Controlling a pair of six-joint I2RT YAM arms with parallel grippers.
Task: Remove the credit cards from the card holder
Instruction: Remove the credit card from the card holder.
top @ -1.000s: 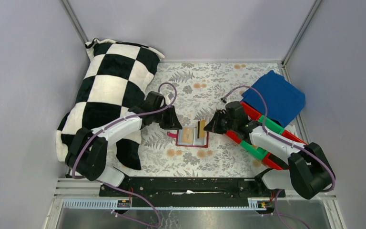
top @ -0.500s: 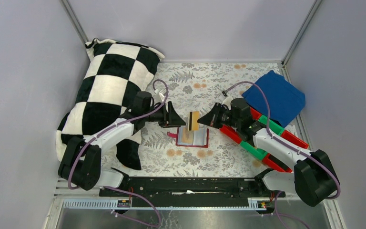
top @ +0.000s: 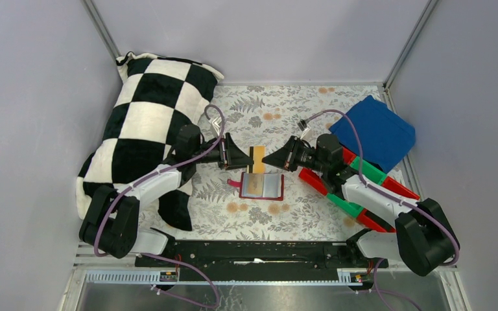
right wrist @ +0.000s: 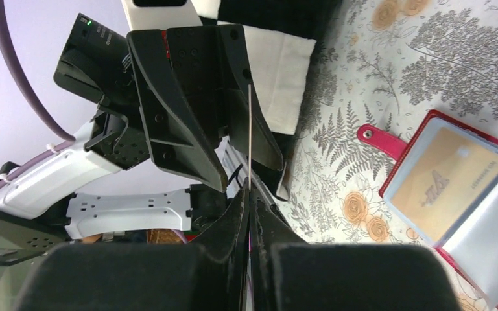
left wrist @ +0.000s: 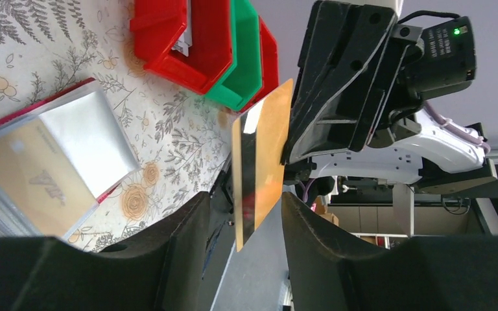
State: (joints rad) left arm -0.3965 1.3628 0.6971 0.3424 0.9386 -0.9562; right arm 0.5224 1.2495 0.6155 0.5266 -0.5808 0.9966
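Note:
The dark-red card holder (top: 263, 186) lies open on the floral table, with a tan card (top: 254, 184) in its clear sleeve. It also shows in the left wrist view (left wrist: 58, 146) and in the right wrist view (right wrist: 454, 188), snap tab to the left. My right gripper (top: 266, 159) (right wrist: 249, 194) is shut on one end of a tan credit card with a dark stripe (top: 257, 157) (left wrist: 260, 162), held in the air above the holder. My left gripper (top: 246, 157) (left wrist: 245, 217) is open. The card's other end stands between its jaws without visible contact.
A black-and-white checkered pillow (top: 149, 129) lies along the left side. Red and green plastic bins (top: 356, 188) (left wrist: 201, 45) stand in a row at the right, under my right arm. A blue cloth (top: 376, 129) lies at the back right.
My right gripper has lifted the striped tan card off the holder and carried it up and left. My left gripper has risen from beside the holder, and the card's end now sits between its open jaws.

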